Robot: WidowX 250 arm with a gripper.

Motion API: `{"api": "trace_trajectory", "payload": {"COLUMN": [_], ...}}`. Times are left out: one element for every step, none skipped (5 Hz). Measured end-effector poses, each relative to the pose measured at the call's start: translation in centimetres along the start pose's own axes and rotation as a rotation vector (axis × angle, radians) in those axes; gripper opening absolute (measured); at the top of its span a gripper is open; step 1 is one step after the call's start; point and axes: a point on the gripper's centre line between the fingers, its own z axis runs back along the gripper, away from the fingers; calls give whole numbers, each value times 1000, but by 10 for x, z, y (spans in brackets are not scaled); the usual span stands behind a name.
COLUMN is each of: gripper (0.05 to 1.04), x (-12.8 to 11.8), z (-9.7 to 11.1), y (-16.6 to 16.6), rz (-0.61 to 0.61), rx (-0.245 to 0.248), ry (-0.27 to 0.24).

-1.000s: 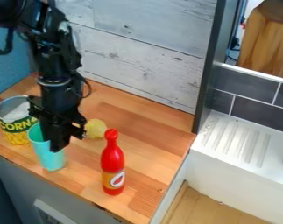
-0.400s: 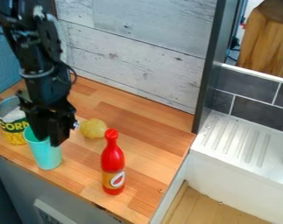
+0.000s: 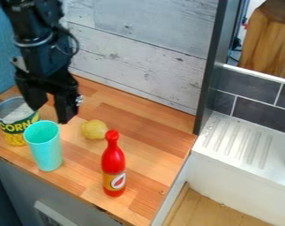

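Observation:
My gripper hangs open at the left of the view, its two fingers spread apart with nothing between them. Just below it stands a turquoise cup, upright, its open rim in full view. A corn can stands to the left of the cup, close behind it. The yellow lumpy object lies to the right of the gripper. Farther right and nearer the front, a red bottle stands upright.
The wooden counter ends at a front edge and at a right edge beside the white sink unit. A whitewashed plank wall rises behind, with a dark upright panel at its right end.
The gripper was down at the cup's rim; it has risen off the cup and opened. The cup stands slightly left of where it was a second ago.

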Motion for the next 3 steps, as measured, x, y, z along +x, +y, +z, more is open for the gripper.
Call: {"api": "trace_trajectory", "payload": {"gripper": [1006,1005,1005], "x": [9,10,8], "z": [24,38,40], "y": [-32,-64,-89], "rz": [-125,-265,-370], "rx": [-11,-41,-47], "ry": [-34,-29,-31]}}
